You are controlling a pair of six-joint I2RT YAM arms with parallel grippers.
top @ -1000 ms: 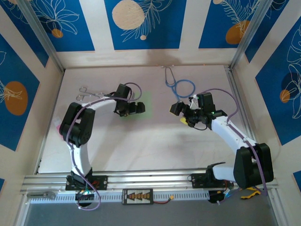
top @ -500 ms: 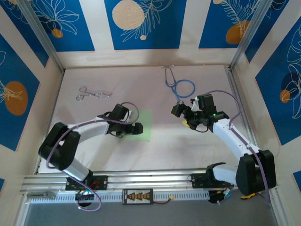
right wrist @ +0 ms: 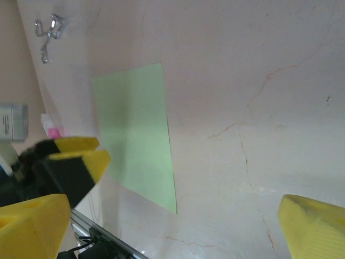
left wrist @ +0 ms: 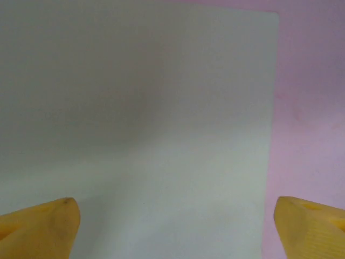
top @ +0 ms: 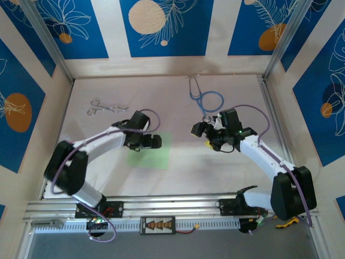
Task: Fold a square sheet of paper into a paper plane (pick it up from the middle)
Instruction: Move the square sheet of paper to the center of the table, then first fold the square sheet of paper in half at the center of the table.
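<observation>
Lying at the back left of the worktop [top: 205,172], metal forceps [top: 108,107] sit well apart from the other things. Nearer the front, the left claw [top: 150,142] hangs over the sheet [top: 156,155], a pale green square lying flat and unfolded left of centre. From the left wrist, the sheet [left wrist: 140,135] spreads plain and smooth under the left claw [left wrist: 172,229], whose yellow fingers [left wrist: 38,229] stand wide apart with nothing gripped. One finger is over the paper and the other just past its side edge, over bare worktop; whether the tips touch down I cannot tell. Right of centre, the right claw [top: 207,135] is spread wide and empty above bare worktop, well apart from the sheet. Its wrist camera looks across at the sheet [right wrist: 137,135], the forceps [right wrist: 48,32] and the left claw [right wrist: 81,154], with the right claw [right wrist: 172,226] wide at the frame corners. A blue stethoscope [top: 207,100] lies behind it, near the back wall.
</observation>
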